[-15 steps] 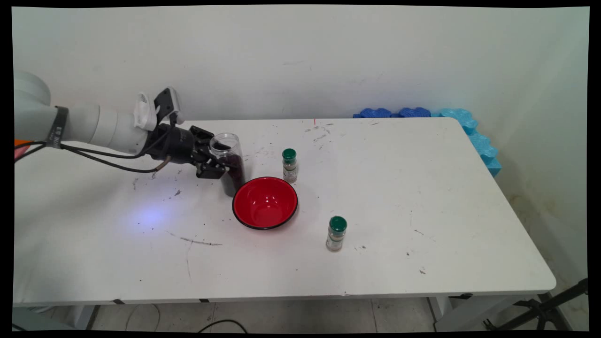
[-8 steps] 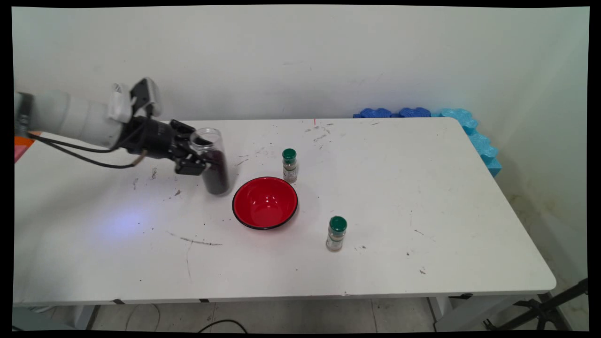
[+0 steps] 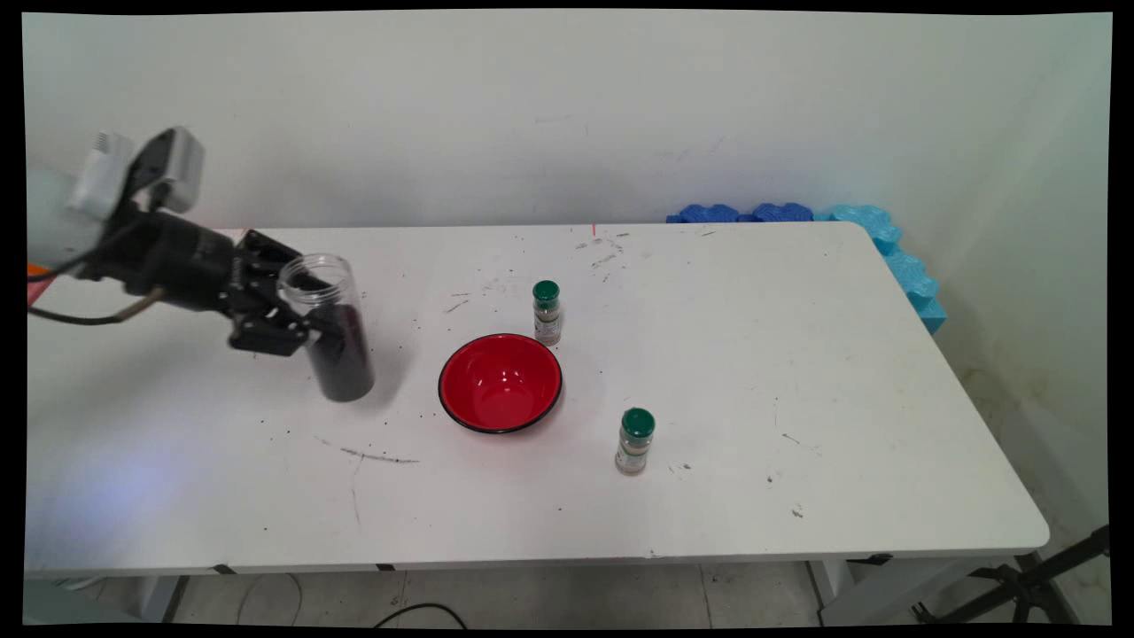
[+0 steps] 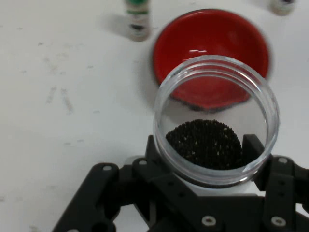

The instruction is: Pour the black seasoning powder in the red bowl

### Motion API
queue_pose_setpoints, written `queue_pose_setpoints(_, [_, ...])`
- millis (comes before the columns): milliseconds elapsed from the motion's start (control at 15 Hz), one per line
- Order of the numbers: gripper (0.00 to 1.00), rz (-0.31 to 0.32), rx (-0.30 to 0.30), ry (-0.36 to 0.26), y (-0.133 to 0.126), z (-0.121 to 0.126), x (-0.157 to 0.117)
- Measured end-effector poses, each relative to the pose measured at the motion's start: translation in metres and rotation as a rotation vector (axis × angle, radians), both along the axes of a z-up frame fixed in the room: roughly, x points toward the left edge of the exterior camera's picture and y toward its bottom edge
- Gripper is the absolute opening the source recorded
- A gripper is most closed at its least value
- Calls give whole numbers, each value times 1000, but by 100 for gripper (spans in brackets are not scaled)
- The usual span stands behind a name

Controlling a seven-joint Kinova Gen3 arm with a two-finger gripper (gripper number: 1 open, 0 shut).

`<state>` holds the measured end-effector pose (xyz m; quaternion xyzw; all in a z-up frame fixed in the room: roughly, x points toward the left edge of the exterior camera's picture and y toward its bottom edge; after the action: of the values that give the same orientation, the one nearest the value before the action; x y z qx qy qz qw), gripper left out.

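I see the clear plastic jar [image 3: 328, 328] nearly upright, its long axis leaning a little, open mouth up and tipped toward the arm. It is a smooth cylinder, its lower part filled with dark, fine grains [image 4: 203, 143]. My gripper [image 3: 282, 312] has its jaws clamped on the jar's sides, over the left part of the white desk [image 3: 797, 372]. To its right sits a glossy red bowl [image 3: 500, 383] with a black rim, flanked by two green-capped spice bottles [image 3: 547, 312] [image 3: 634, 440].
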<state>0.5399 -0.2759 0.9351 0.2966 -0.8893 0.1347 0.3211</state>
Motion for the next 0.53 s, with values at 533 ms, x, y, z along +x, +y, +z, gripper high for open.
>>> queue_pose_setpoints(533, [0,-96,84,58,28,42,-43])
